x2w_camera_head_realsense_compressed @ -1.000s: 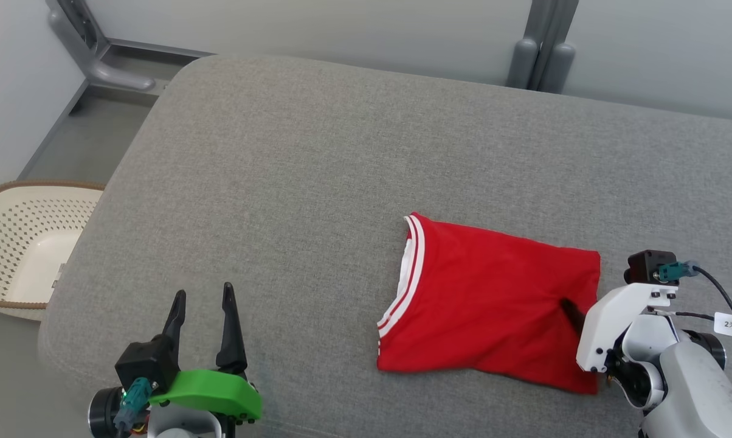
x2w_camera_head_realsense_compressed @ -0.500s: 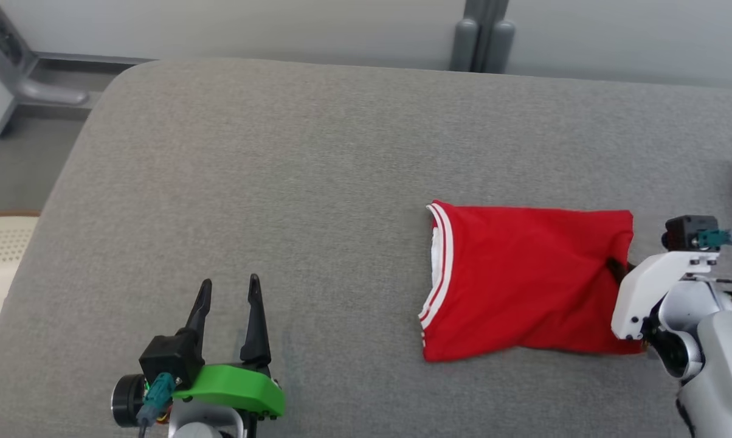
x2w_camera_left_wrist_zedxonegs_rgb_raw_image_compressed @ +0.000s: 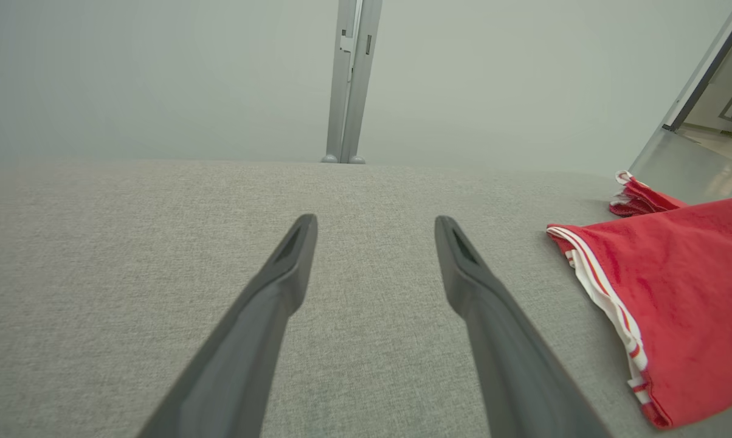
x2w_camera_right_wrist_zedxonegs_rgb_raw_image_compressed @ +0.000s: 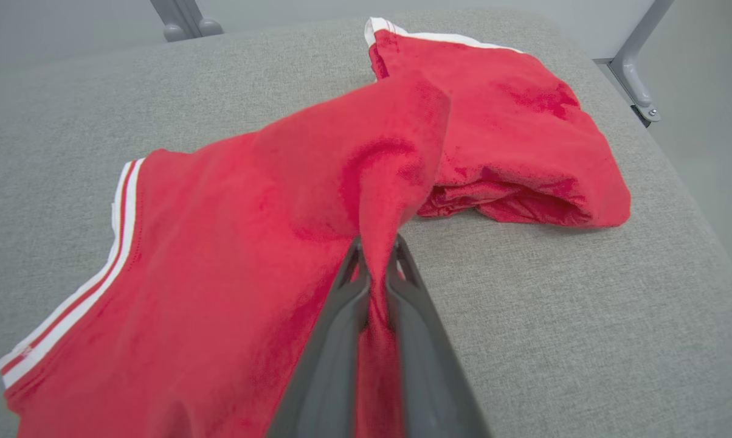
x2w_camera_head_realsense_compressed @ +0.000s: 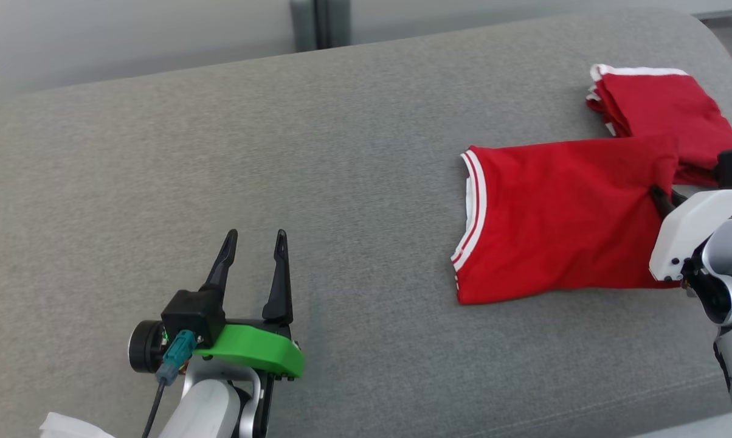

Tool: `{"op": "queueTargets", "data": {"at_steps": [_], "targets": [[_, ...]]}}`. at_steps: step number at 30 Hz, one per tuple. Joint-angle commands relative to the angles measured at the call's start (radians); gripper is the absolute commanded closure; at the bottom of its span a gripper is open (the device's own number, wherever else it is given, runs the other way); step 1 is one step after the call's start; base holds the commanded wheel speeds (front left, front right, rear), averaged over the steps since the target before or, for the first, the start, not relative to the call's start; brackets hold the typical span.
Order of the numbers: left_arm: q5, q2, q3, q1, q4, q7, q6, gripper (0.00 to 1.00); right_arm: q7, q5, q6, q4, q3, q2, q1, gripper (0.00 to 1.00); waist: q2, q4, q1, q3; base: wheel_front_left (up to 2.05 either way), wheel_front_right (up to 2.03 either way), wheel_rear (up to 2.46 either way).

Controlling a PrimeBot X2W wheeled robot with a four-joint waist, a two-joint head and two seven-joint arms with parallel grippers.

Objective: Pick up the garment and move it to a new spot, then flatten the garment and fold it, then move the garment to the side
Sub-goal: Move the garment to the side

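Now the right gripper, at the bottom centre of the right wrist view, is clamped on a raised pinch of the red garment. The garment lies folded at centre right of the head view on the grey cushion. Its far corner seems to overlap a second red garment at upper right. At lower left, the left gripper hovers with fingers spread, holding nothing.
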Motion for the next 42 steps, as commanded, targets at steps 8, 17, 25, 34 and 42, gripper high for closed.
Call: {"op": "queueTargets", "data": {"at_steps": [8,17,25,34,42], "targets": [[0.018,0.017,-0.008,-0.04,0.011,0.011,-0.003,0.0,-0.046,0.004,-0.002,0.014,0.024,0.009,-0.057,1.0,-0.0001,-0.12,0.0,0.08,0.0,0.0,0.0],[0.0,0.004,-0.002,-0.024,0.017,0.0,0.005,0.0,-0.065,-0.02,-0.002,0.043,0.069,-0.059,-0.183,1.0,-0.0001,-0.027,0.0,0.06,0.0,0.0,0.0],[-0.008,-0.011,0.002,-0.028,0.022,-0.005,0.003,0.0,-0.036,-0.046,-0.002,0.1,0.105,-0.171,-0.328,1.0,-0.0001,0.054,0.0,0.067,0.0,0.0,0.0],[0.001,-0.019,0.007,-0.037,0.023,-0.011,-0.005,0.0,0.035,-0.023,-0.002,0.169,0.138,-0.32,-0.415,1.0,-0.0001,0.105,0.0,0.086,0.0,0.0,0.0],[0.018,-0.011,-0.002,-0.042,0.01,-0.011,-0.013,0.0,0.067,-0.072,-0.002,0.241,0.077,-0.423,-0.399,1.0,-0.0001,0.128,0.0,0.121,0.0,0.0,0.0]]}}
